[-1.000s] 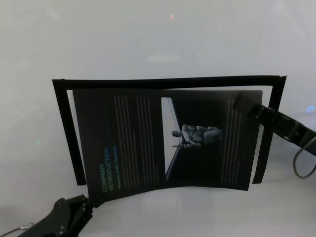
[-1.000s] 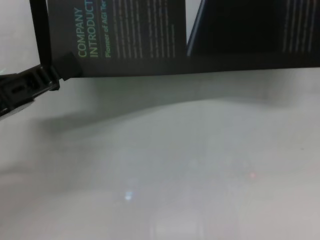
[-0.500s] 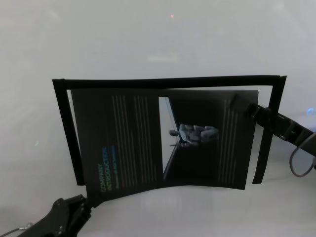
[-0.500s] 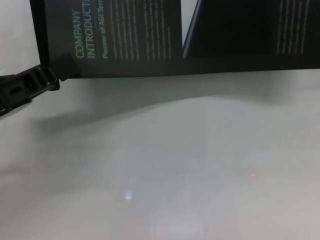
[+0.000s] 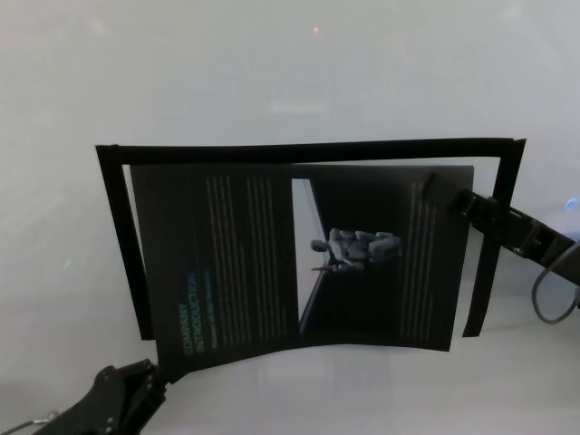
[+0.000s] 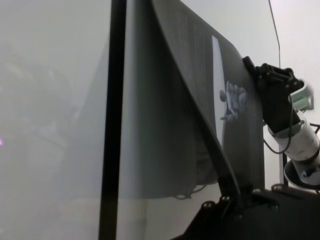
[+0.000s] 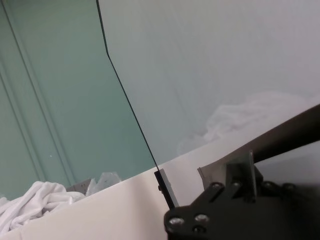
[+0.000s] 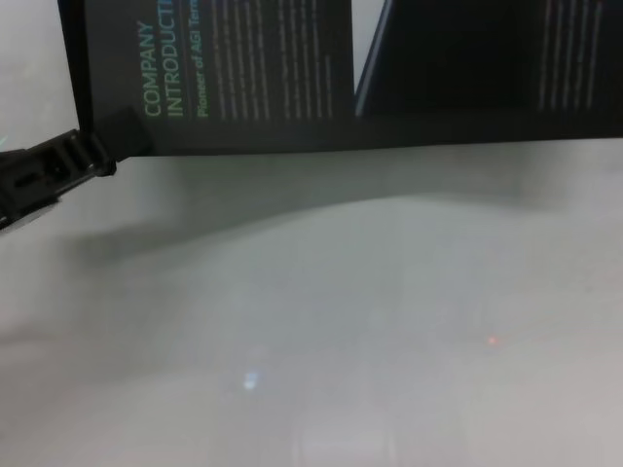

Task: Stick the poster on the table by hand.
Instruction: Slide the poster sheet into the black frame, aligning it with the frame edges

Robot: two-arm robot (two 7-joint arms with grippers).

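Head view shows the large black paper poster (image 5: 299, 258) with white text columns held above the smooth pale grey table (image 5: 290, 72), inside a frame of black tape strips (image 5: 122, 236) stuck on that surface. My left gripper (image 5: 149, 373), dark and ribbed, has its jaws pinched closed on the poster's near left corner beside the teal heading; the chest view confirms that grip. My right gripper (image 5: 441, 190) is clamped onto the far right corner. The sheet's near edge bows upward between my two holds, off the table.
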